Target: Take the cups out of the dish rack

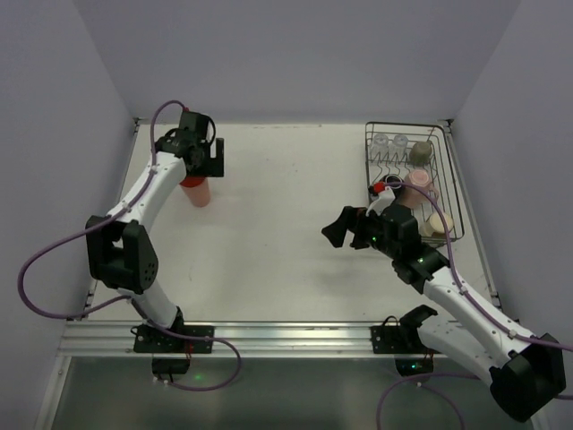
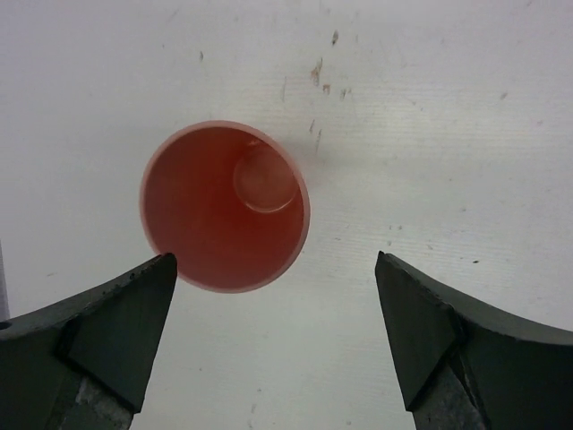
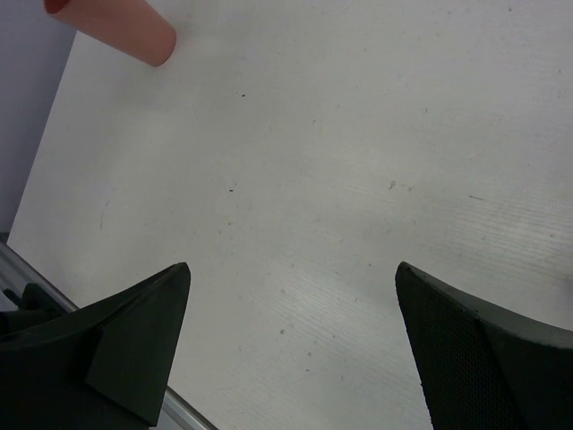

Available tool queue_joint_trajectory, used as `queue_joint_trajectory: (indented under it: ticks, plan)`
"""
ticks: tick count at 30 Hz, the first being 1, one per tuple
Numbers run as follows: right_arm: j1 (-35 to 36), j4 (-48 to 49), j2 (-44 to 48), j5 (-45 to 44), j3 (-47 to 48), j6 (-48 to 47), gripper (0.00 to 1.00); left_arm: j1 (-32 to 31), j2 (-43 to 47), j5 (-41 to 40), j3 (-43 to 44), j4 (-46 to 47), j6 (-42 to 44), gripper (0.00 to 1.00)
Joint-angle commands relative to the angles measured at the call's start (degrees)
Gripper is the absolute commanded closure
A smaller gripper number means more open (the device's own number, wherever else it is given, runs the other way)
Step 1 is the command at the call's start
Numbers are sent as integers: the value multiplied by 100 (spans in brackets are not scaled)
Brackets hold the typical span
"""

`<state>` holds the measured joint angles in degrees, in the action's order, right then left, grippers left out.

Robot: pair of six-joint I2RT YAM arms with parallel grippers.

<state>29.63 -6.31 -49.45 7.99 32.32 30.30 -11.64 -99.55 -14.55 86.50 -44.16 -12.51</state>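
Because the pink cup stands upright on the desk at the upper left of the top view, far from the rack, I think it is already unloaded. The left pincer hangs right over it, wide open, and holds nothing (in the wrist view the cup shows a little left of the gap). The cup is empty inside.

The rack sits at the upper right and has more cups in it. There are two clear glasses at the far end, a grey cup beside them, a pale cup in the middle and a tan cup at the near end.

The right pincer is wide open too and holds nothing. It looks down at bare desk just left of the rack, so I guess its job is the next cup. I cannot tell if that arm hides another one.
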Motion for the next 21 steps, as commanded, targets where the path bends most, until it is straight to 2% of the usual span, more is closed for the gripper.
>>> queue_joint_trajectory:
  ticks: [1, 3, 6, 10, 11, 14, 16, 18, 21]
  plan:
    - [17, -81, 67, -289, 248, -121, 1, -14, 725, 119, -28, 399, -14, 3]
    - [8, -300, 76, -455, 328, -121, 2, -84, 1067, 101, -45, 548, -32, 1]
    - [17, -678, 155, -868, 468, -77, 8, -408, 1699, 390, -299, 969, -49, 0]
    - [8, -1284, 339, -1982, 775, -69, 25, -1294, 2649, 1347, -1228, 1690, -189, 0]
    - [-1, -1503, 401, -2133, 828, -69, 28, -1410, 2834, 1889, -1467, 1866, -251, 0]
    - [-71, -1908, 559, -2861, 1013, -33, 36, -1657, 3563, 2699, -2363, 2464, -436, 0]
    - [-159, -2076, 595, -3205, 1101, -25, 36, -1701, 4099, 3044, -2988, 2807, -489, 0]
    - [-352, -2234, 568, -3479, 1128, -16, 31, -1701, 4590, 3492, -3366, 3122, -515, 0]
    - [-773, -2349, 323, -3471, 1207, -7, 20, -1701, 5092, 3687, -3938, 3282, -445, 0]
